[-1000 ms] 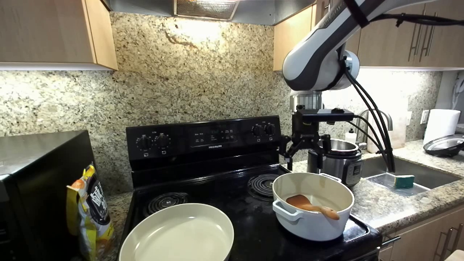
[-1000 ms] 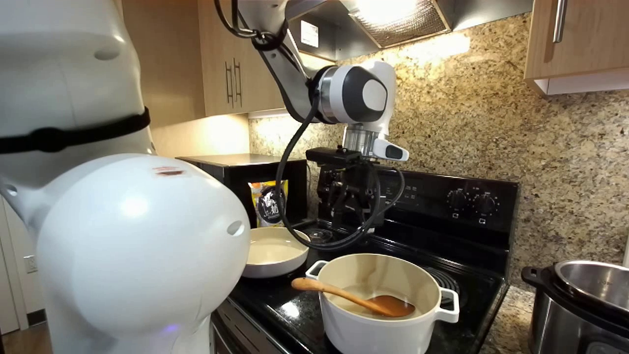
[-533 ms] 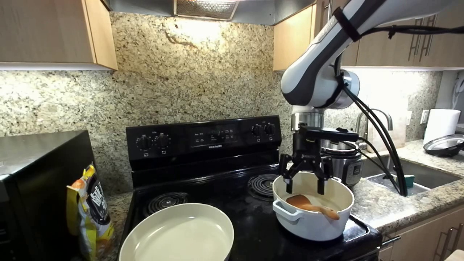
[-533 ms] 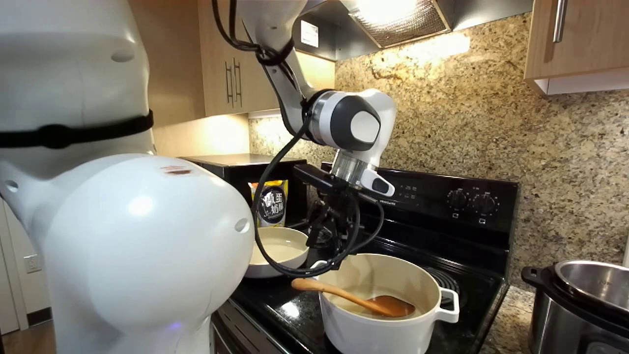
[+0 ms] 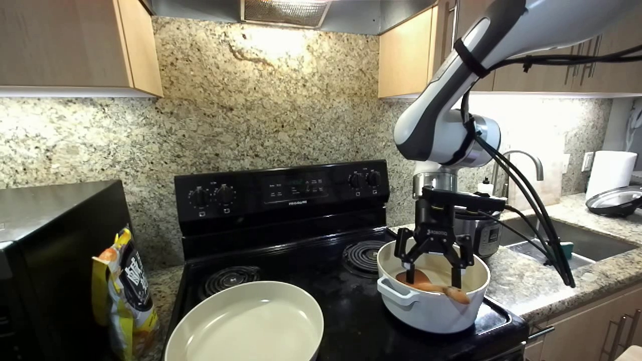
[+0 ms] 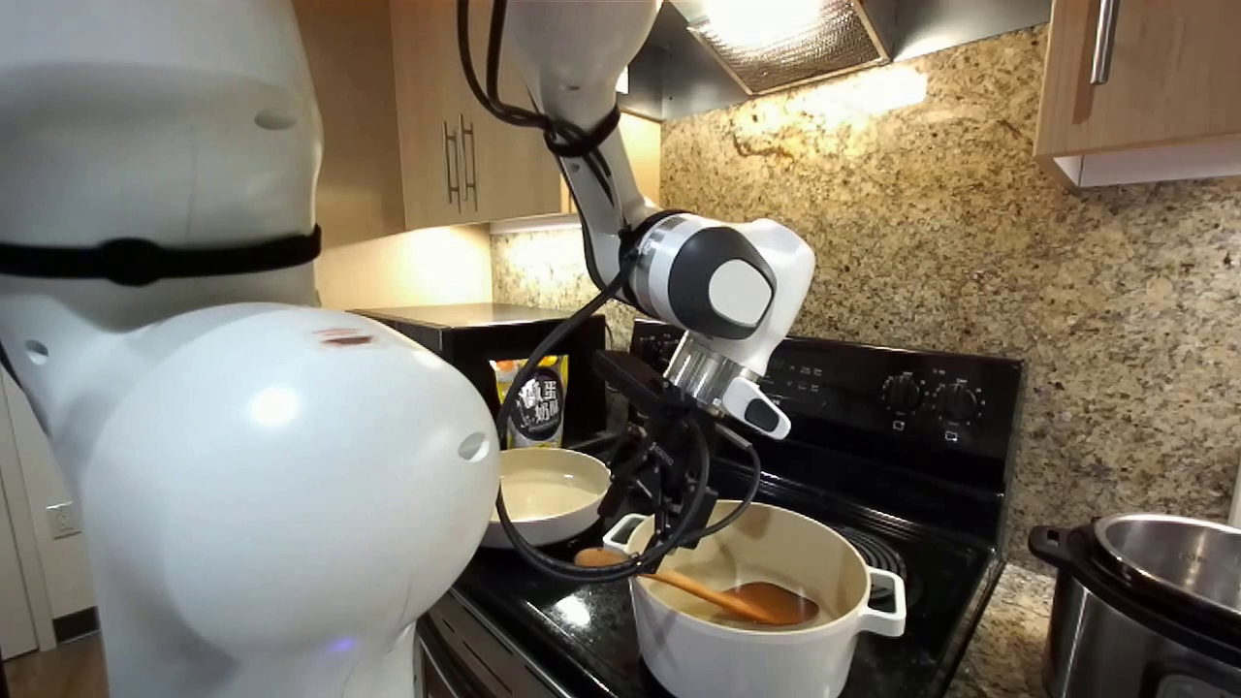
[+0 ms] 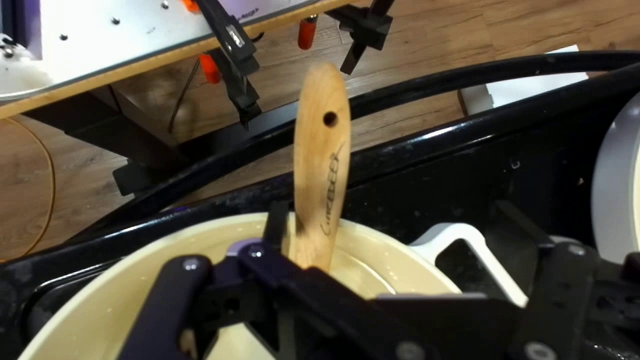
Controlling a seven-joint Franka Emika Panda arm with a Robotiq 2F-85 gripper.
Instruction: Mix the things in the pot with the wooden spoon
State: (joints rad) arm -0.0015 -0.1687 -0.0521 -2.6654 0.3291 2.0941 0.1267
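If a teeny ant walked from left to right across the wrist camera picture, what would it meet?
Orange cord → wooden spoon → white pot handle → pale round dish at the right edge.

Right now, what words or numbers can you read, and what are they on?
"ROBOTIQ" on the gripper.
"FRIGIDAIRE" on the stove panel, small and blurry.
"蛋" and "奶", it seems, on the yellow bag; other characters unclear.
"BEER", after unclear letters, on the wooden spoon.
Too small or blurred: the rest, like marks around the stove knobs, the cooker label, red print on the arm.
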